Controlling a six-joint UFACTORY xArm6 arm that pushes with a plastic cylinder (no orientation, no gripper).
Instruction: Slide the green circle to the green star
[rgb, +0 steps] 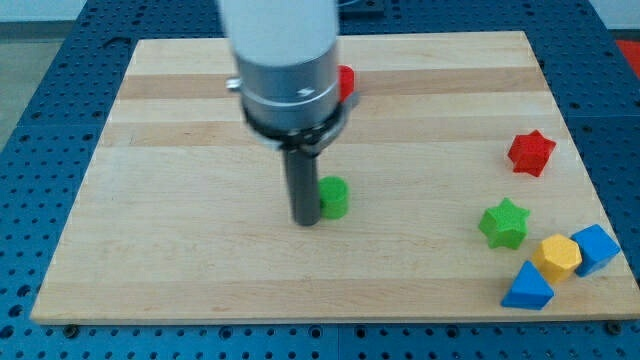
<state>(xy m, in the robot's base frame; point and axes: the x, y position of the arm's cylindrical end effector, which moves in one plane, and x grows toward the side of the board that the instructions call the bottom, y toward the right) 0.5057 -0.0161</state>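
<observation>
The green circle (334, 197) is a small green cylinder standing near the middle of the wooden board (150, 240). My tip (305, 220) is down on the board right against the circle's left side. The green star (503, 223) lies far off toward the view's right, near the lower right group of blocks. The arm's white and grey body hides the board above the rod.
A red star (530, 152) sits above the green star. A yellow hexagon (557, 257), a blue block (596, 248) and a blue triangle (527, 287) crowd just right of and below the green star. A red cylinder (346, 80) peeks out behind the arm at the top.
</observation>
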